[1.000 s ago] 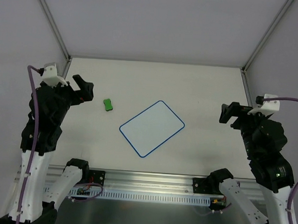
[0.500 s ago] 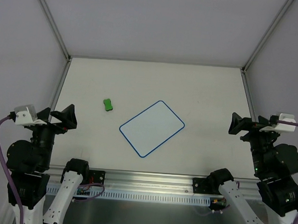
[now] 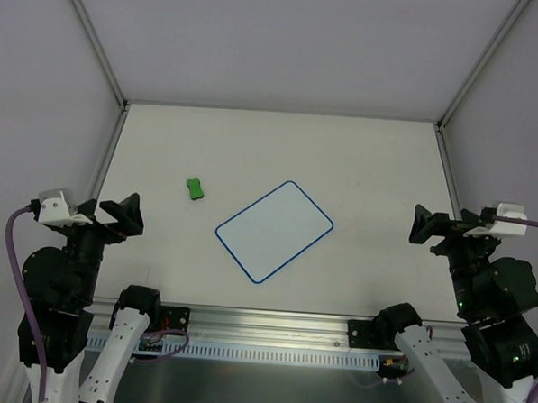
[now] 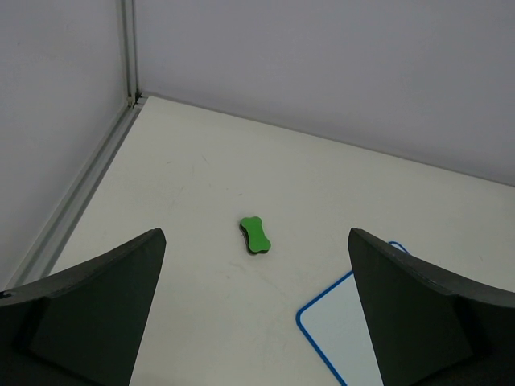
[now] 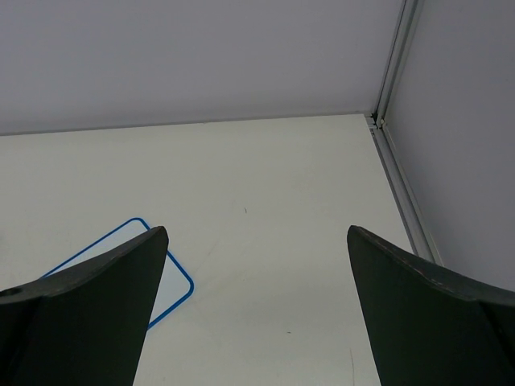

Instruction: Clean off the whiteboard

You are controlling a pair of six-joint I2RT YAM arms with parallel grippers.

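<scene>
White tabletop (image 3: pixel 370 162) boxed in by pale grey walls, pretty plain setup. Far left, the left arm (image 3: pixel 57 290) is folded up over its base at the near edge. The left gripper (image 3: pixel 127 216) hangs above the table's left margin and points toward the far wall. Its jaws are spread wide with nothing between them. The left wrist view looks straight through the gap at the little green eraser (image 3: pixel 195 189), which lies flat on its own, near the board's far-left side but not touching it. Next over, the whiteboard (image 3: pixel 275 231) lies flat about mid-table, turned diagonal, blue rim all round, and the surface looks blank to me. Over on the right, the right arm (image 3: pixel 494 304) pretty much mirrors that pose. The right gripper (image 3: pixel 421 228) is above the right margin, also splayed wide and holding nothing, well apart from the board.
</scene>
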